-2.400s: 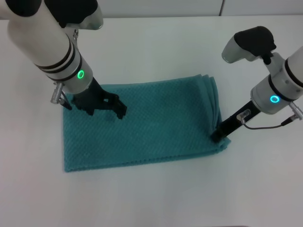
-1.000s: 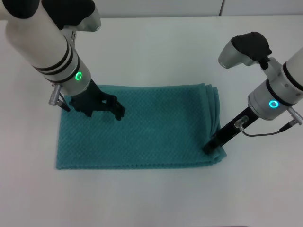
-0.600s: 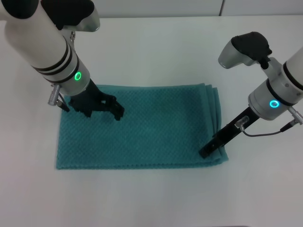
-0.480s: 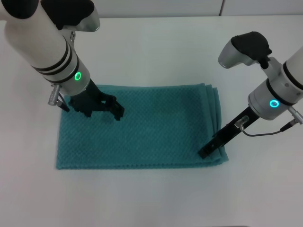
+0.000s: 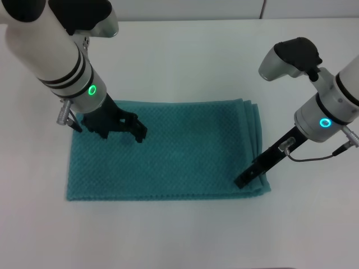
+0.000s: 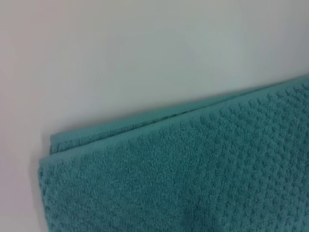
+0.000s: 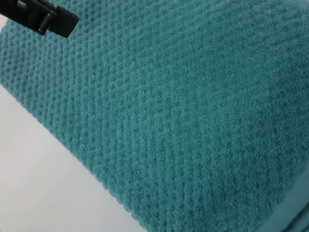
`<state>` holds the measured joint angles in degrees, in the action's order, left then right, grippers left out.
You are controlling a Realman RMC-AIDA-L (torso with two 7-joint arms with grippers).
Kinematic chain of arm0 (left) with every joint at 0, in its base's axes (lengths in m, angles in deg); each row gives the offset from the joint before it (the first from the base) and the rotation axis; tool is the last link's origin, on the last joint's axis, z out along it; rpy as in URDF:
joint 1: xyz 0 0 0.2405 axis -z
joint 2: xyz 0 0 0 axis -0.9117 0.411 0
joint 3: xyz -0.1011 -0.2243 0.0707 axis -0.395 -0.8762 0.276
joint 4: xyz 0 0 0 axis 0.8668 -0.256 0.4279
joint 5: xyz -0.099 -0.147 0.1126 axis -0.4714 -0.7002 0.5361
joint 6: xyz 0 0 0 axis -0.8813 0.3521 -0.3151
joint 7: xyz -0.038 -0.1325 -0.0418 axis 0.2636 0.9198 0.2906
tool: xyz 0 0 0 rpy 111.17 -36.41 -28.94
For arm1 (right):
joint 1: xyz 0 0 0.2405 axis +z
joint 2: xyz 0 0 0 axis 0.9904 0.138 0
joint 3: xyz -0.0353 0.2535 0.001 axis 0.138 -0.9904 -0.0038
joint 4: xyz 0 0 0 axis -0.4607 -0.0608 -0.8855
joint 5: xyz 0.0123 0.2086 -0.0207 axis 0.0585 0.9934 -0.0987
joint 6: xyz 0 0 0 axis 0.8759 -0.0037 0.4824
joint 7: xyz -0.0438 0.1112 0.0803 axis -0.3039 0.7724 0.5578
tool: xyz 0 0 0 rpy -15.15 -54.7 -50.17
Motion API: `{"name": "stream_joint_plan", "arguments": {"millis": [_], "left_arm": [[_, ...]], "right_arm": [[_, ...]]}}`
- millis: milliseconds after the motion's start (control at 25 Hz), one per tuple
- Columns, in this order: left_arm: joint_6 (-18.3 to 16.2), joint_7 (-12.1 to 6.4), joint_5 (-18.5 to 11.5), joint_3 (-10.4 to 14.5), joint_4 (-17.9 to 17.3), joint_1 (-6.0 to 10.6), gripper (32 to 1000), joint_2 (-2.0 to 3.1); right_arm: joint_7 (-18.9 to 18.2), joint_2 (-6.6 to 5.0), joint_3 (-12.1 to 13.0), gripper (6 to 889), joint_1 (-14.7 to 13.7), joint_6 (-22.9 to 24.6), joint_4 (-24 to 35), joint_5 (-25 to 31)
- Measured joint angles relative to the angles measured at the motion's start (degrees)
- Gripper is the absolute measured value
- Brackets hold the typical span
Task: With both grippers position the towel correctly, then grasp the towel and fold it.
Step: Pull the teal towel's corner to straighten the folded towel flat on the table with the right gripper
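Observation:
The teal waffle-weave towel [image 5: 179, 151] lies flat on the white table, its long sides running left to right and its layered edges at the right end. My left gripper [image 5: 124, 134] hovers open over the towel's far left part, claws spread above the cloth. My right gripper [image 5: 242, 180] sits low on the towel's near right corner, just inside the layered edge. The left wrist view shows a towel [image 6: 193, 183] corner with two layers. In the right wrist view the towel [image 7: 169, 111] fills the frame, with a black bar [image 7: 41, 19] at one corner; I cannot tell whose it is.
The white table [image 5: 185, 56] surrounds the towel on all sides, with bare surface behind it and in front. A thin cable [image 5: 314, 158] hangs by the right wrist. A wall line runs along the far edge.
Since the earliest frame the towel has swung square to the table and shifted left. The right gripper slid along the right edge to the near corner. The last half second shows no movement.

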<state>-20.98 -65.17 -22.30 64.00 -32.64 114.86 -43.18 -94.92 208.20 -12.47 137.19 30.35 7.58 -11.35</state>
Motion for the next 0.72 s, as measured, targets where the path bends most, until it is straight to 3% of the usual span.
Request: {"name": "stream_joint_plan", "arguments": {"millis": [400, 720], "left_arm": [[-0.08, 0.00, 0.00, 0.00, 0.06, -0.38, 852, 0.00], [-0.18, 0.00, 0.00, 0.00, -0.29, -0.85, 853, 0.04]], "right_arm": [[1.22, 0.13, 0.02, 865, -0.83, 4.01, 4.18, -0.16], [4.68, -0.10, 0.24, 865, -3.84, 8.43, 14.44, -0.72]]}}
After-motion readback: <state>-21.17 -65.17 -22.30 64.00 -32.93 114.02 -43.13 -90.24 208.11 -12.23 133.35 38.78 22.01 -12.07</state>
